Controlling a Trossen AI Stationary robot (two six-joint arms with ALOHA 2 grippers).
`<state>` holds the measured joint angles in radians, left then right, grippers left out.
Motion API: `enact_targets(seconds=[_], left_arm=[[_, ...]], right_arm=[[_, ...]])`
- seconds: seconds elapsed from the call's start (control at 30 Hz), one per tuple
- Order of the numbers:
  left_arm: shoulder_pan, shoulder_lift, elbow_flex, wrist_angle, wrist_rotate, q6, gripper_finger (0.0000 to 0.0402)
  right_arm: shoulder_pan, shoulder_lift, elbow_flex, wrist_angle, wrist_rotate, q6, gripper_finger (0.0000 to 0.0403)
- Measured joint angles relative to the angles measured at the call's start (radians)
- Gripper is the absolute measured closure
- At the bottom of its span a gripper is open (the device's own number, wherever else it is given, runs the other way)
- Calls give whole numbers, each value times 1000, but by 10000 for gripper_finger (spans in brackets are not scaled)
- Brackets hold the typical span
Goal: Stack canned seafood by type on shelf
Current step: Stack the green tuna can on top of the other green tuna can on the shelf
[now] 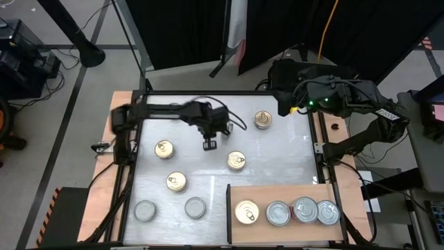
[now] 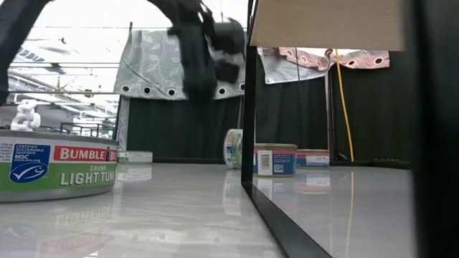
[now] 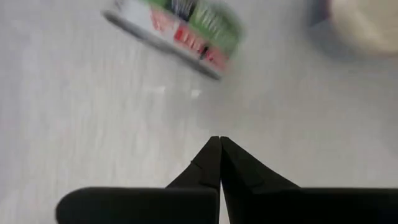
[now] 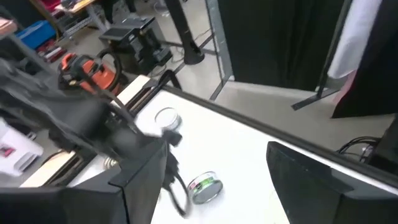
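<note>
Five gold-topped tins show in the high view: one [image 1: 262, 119] far on the white table, three [image 1: 164, 148] [image 1: 236, 161] [image 1: 176, 182] mid-table, and one [image 1: 246, 212] flat on the light-brown shelf [image 1: 291, 193]. Two silver-topped tins [image 1: 144, 210] [image 1: 195, 207] sit near the front edge, and three more [image 1: 278, 213] [image 1: 305, 208] [image 1: 327, 213] lie on the shelf. My left gripper [image 1: 210, 144] [image 3: 219, 142] hangs shut and empty above the table's middle, with a blurred green-and-red labelled tin [image 3: 180, 28] ahead of it. My right gripper [image 4: 224, 199] waits open over the far right corner.
A black frame rail [image 1: 229, 208] borders the shelf's left side, and wooden strips [image 1: 121, 97] flank the table. In the low view a Bumble Bee tin [image 2: 57, 168] stands close at the left, and a black post [image 2: 248, 93] rises mid-picture. Bare tabletop [image 1: 277, 156] lies between the shelf and the far tin.
</note>
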<state>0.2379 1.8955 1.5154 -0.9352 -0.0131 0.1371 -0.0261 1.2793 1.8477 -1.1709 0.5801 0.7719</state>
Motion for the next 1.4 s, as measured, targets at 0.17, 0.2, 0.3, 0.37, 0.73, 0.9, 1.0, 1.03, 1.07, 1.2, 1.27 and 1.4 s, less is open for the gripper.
enact_targets(seconds=[0.17, 0.2, 0.3, 0.37, 0.73, 0.9, 1.0, 1.03, 1.07, 1.2, 1.27, 1.4], left_arm=[[10, -153, 0, 82, 38, -138, 377], [12, -175, 1, 97, 51, -175, 365], [8, -193, 3, 106, 56, -328, 305], [2, -182, 0, 105, 43, -497, 251], [-45, -93, 5, 310, -247, -875, 95], [-41, -1, 0, 300, -260, -875, 94], [-42, 42, 0, 318, -258, -865, 94], [-41, 55, 0, 318, -258, -865, 94], [-42, 66, 0, 317, -259, -865, 94], [-44, 112, 0, 325, -264, -864, 114], [-44, 142, 1, 347, -222, -864, 134], [-43, 178, 1, 389, -176, -863, 197]], right_arm=[[0, 0, 0, -9, -7, 2, 135], [0, 0, 0, -11, -7, 2, 135], [0, 0, 0, -16, -7, 2, 135], [0, 0, 0, -18, -7, 2, 135], [-1, 0, 0, -48, -11, -17, 135], [-1, 0, 0, -53, -65, -57, 135], [-1, 0, 0, -68, -109, -59, 135], [-1, 0, 0, -78, -124, -59, 135], [-1, 0, 0, -92, -138, -59, 135], [0, 0, 0, -149, -185, -59, 136], [1, -2, 0, -178, -208, -59, 136], [2, -9, 0, -220, -248, -67, 136]])
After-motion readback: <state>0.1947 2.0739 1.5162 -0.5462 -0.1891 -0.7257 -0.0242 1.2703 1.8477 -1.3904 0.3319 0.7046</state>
